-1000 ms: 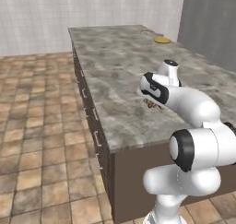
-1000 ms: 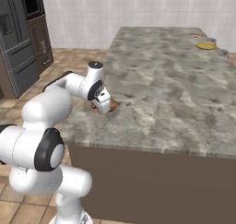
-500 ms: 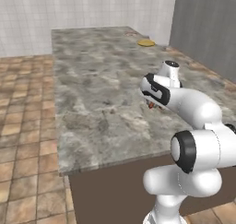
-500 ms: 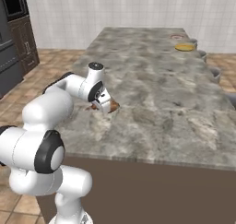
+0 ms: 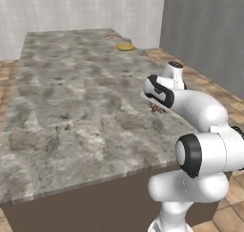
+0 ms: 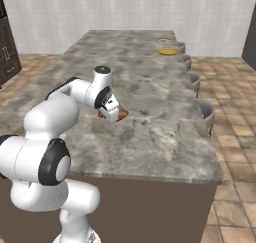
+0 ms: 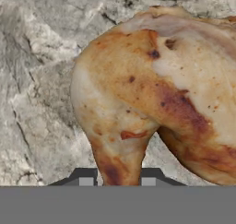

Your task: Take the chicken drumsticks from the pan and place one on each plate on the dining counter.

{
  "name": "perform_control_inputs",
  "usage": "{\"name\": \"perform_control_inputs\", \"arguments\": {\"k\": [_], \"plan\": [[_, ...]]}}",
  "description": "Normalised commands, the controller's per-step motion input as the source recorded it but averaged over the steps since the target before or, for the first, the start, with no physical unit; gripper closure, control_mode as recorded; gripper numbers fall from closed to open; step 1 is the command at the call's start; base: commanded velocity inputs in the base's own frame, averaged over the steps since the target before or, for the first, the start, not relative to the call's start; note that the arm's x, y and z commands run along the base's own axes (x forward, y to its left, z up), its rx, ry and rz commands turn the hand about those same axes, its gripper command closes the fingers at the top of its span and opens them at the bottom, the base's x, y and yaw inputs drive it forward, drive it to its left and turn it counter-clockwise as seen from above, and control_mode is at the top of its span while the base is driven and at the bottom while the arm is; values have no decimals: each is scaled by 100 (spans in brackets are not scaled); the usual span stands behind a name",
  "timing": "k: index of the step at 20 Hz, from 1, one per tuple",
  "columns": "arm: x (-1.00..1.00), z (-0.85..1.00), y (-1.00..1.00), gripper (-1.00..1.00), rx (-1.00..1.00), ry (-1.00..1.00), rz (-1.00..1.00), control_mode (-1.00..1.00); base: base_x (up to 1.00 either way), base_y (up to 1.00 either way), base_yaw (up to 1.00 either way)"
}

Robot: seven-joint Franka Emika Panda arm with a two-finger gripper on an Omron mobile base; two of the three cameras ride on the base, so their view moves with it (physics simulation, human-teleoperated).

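From the left base view, the gripper [image 5: 158, 107] hangs low over the dining counter [image 5: 62, 97], far short of the yellow-orange plate [image 5: 126, 47] at the far end. In the right base view a drumstick [image 6: 119, 114] juts from it, carried clear of the stone for transport. The hand view shows the jaws pinched tight on the drumstick's narrow bone end, so the meaty bulk hangs forward.

- The counter [image 5: 71, 107] stretches away ahead of the robot's base, with the arm reaching over its near part.
- The pincer [image 6: 114, 113] hangs just above the counter top, with a chicken drumstick [image 7: 152, 94] between its fingertips [image 7: 85, 178].
- Two plates [image 5: 125, 47] lie at the counter's far end, one just behind the other.
- Stools [image 6: 206, 113] line the counter's right side.
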Motion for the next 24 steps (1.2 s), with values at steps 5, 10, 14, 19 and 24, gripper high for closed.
{"name": "perform_control_inputs", "arguments": {"k": [5,10,14,19,24], "plan": [[0,0,0,100,0,0,0,100,12,-96,-11],[0,0,0,100,0,0,0,100,19,-98,-5],[0,0,0,100,0,0,0,100,26,-98,0],[0,0,0,100,0,0,0,100,29,-99,0],[0,0,0,100,0,0,0,100,45,-94,0]]}}
